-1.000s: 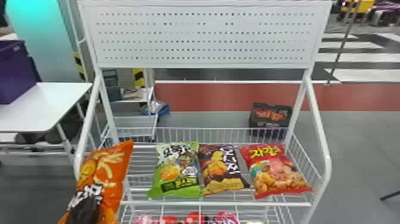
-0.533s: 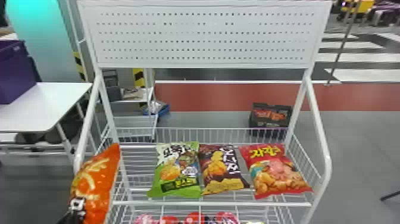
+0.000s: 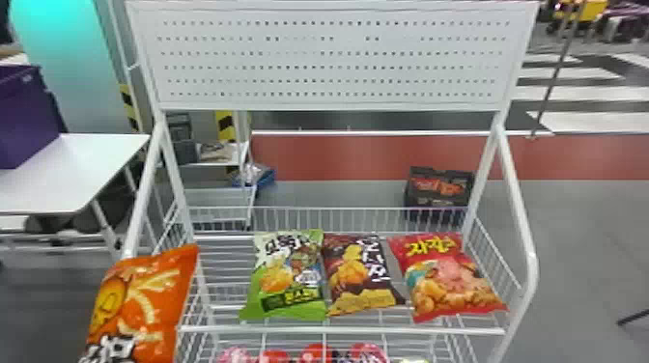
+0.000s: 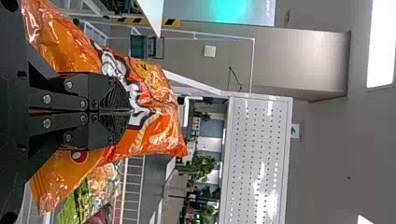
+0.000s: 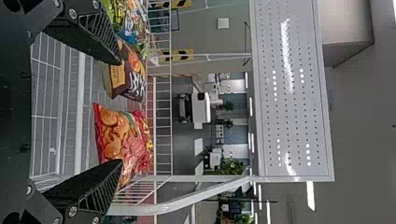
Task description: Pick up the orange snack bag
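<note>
The orange snack bag [image 3: 145, 299] hangs upright at the lower left in the head view, in front of the rack's left post. In the left wrist view my left gripper [image 4: 130, 111] is closed on the orange snack bag [image 4: 159, 88], its two fingers together with folds of the bag on both sides. The right gripper [image 5: 122, 112] stands open with nothing between its fingertips, in front of the rack; beyond them lie a red bag [image 5: 122, 140] and a brown bag [image 5: 135, 77].
On the wire shelf [image 3: 338, 330] lie a green bag [image 3: 289, 280], the brown bag [image 3: 362, 275] and the red bag [image 3: 449, 280]. Round red packs [image 3: 316, 355] sit on the tier below. A white table [image 3: 58, 183] with a purple box [image 3: 29, 113] stands at the left.
In the head view the orange bag first turned to look narrower, then turned back to show more of its front, ending slightly lower and further left. The shelf bags have not moved.
</note>
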You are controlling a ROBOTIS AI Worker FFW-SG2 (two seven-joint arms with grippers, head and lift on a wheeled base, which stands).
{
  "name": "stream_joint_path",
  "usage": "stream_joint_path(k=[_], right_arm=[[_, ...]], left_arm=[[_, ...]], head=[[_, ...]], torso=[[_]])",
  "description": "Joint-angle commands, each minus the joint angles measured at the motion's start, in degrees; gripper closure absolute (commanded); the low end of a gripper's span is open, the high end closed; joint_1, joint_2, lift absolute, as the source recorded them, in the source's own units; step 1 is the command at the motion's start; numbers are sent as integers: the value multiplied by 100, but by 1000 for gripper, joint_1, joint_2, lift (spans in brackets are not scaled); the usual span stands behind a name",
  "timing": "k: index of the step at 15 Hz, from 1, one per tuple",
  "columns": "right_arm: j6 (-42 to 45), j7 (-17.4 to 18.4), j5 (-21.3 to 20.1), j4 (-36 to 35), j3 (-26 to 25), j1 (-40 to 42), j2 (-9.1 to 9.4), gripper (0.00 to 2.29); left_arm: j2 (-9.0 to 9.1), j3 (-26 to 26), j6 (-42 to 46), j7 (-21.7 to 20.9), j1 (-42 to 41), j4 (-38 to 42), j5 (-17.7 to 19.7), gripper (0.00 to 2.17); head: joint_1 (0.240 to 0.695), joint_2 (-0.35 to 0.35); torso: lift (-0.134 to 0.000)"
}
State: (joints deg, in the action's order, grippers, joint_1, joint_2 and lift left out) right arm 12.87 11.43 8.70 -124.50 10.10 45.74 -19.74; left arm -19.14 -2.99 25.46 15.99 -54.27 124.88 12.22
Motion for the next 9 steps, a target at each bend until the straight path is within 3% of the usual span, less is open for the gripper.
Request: stream_joint_path(k=[1,9], right_arm=[[0,8,0,-4,9,5,-4,147],[0,26,0,-22,-8,14,-12,147]], left_arm=[[-2,0,59,1,-23,1,-9,1622],[7,71,59,1,-5,-60,-9,1622]], head=[[499,0],[499,0]], torso=[[0],[0]])
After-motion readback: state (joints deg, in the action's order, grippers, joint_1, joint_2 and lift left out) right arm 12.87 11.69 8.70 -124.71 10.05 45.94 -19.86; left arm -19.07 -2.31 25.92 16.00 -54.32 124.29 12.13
